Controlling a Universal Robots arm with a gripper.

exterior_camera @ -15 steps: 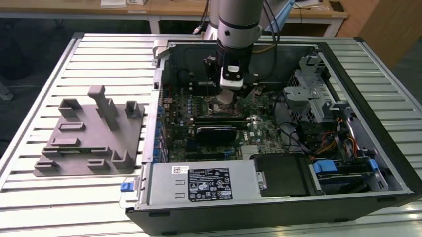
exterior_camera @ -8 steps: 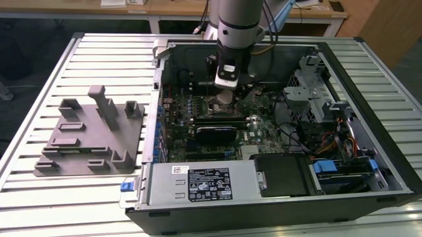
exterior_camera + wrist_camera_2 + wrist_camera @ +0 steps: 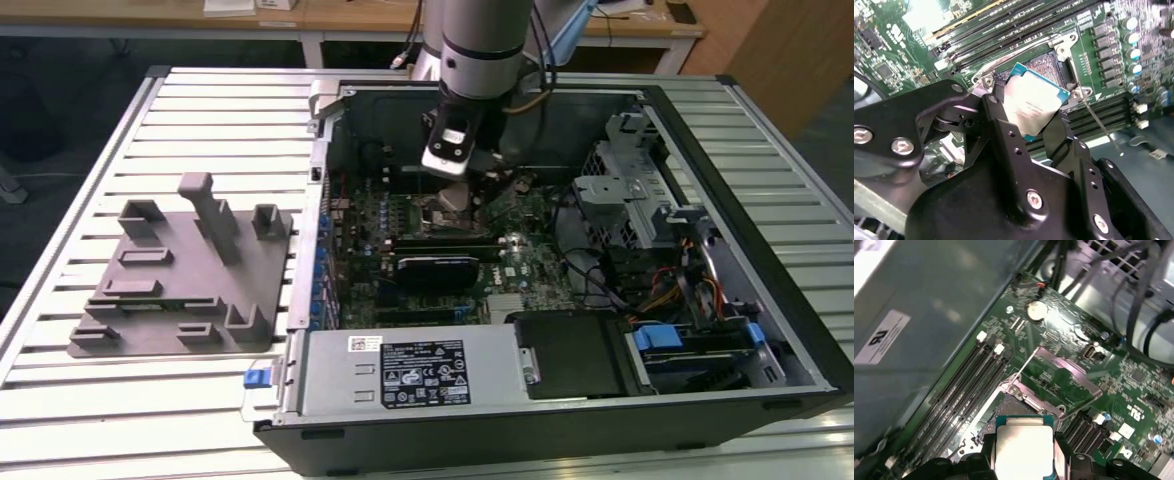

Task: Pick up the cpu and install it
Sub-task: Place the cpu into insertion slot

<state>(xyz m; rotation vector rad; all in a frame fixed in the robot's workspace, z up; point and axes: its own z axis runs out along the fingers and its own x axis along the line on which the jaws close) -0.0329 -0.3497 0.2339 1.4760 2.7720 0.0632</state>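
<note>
Slatted table (image 3: 160,400), open computer case (image 3: 534,440), my gripper (image 3: 461,188) inside.
My fingers (image 3: 1001,125) pinched the cpu (image 3: 1034,105) by opposite edges, tilted corner-first above the open socket (image 3: 1046,62).

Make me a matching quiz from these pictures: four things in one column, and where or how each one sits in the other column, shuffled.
1. cpu
2. socket
3. grey tray
4. coin cell

A. on the slatted table, beside the computer case
B. clamped between the fingers
C. open, load plate swung back
D. round, silver, on the motherboard

Pairs: 1-B, 2-C, 3-A, 4-D.
</note>
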